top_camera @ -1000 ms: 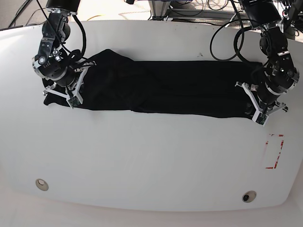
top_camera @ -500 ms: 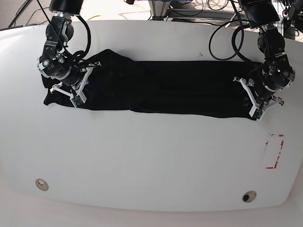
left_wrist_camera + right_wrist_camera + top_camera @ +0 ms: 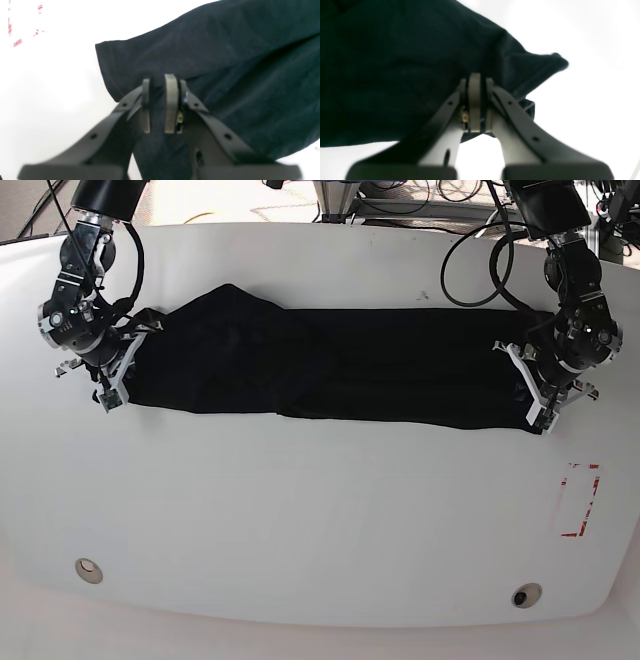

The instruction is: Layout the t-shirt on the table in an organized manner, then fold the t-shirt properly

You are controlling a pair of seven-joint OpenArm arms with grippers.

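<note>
The t-shirt (image 3: 340,375) lies as a long band across the far half of the table (image 3: 300,520) (glossy white), its long axis side to side. The right gripper (image 3: 108,385) and left gripper (image 3: 533,408) each hover above an end. Cables hang beyond the far edge.

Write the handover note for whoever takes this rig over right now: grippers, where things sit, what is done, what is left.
Left gripper: shut and empty above one end of the t-shirt.
Right gripper: shut and empty above the opposite end.
T-shirt: a long, narrow black band stretched across the far half of the table, some creases showing.
Red tape mark: bare, near the left arm's side.
Done: lengthwise folding, judging by the narrow shape.
Left: probably bring the ends together crosswise and release.
</note>
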